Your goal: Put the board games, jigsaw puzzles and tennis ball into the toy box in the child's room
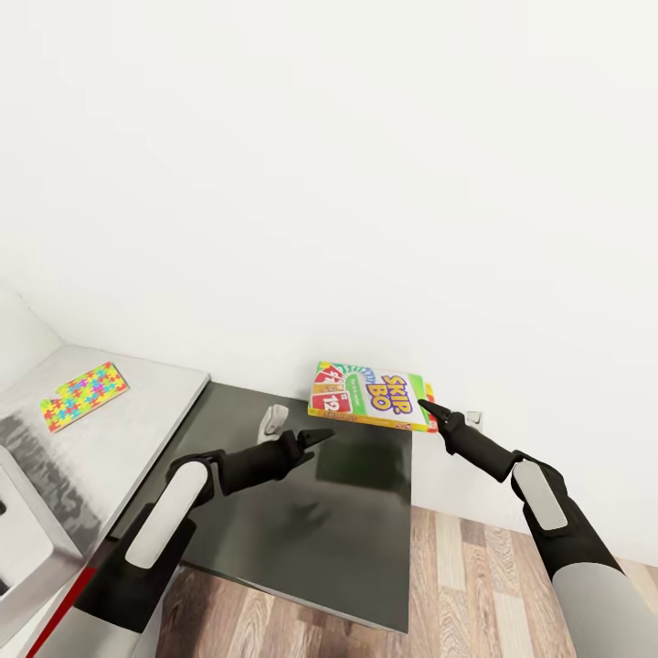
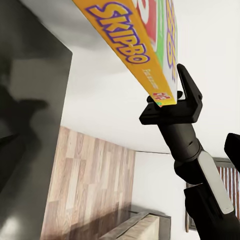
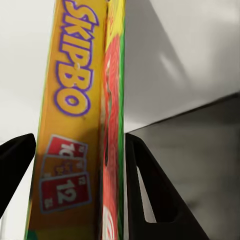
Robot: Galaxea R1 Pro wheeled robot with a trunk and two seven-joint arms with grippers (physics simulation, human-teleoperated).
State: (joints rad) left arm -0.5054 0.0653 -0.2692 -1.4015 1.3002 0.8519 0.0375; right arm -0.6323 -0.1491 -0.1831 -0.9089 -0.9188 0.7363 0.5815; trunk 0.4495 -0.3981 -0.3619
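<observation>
The yellow-green-red Skip-Bo board game (image 1: 370,395) hangs tilted in the air by the white wall, above the far edge of the dark grey cabinet section (image 1: 347,521) of the table. My right gripper (image 1: 428,407) is shut on its right end. In the right wrist view its fingers (image 3: 150,190) clamp the box (image 3: 75,150) on both faces. The left wrist view shows the same box (image 2: 135,45) with the right gripper (image 2: 167,102) on its corner. My left gripper (image 1: 322,435) hovers over the cabinet, left of the box and holding nothing. One jigsaw puzzle (image 1: 84,396) lies on the light grey tabletop (image 1: 137,429).
A small white object (image 1: 271,422) stands on the cabinet near the left gripper. A light grey tray-like edge (image 1: 18,539) shows at the far left. Wood-plank floor (image 1: 475,585) lies right of the cabinet. The white wall is close behind, with a socket (image 1: 473,418) low on it.
</observation>
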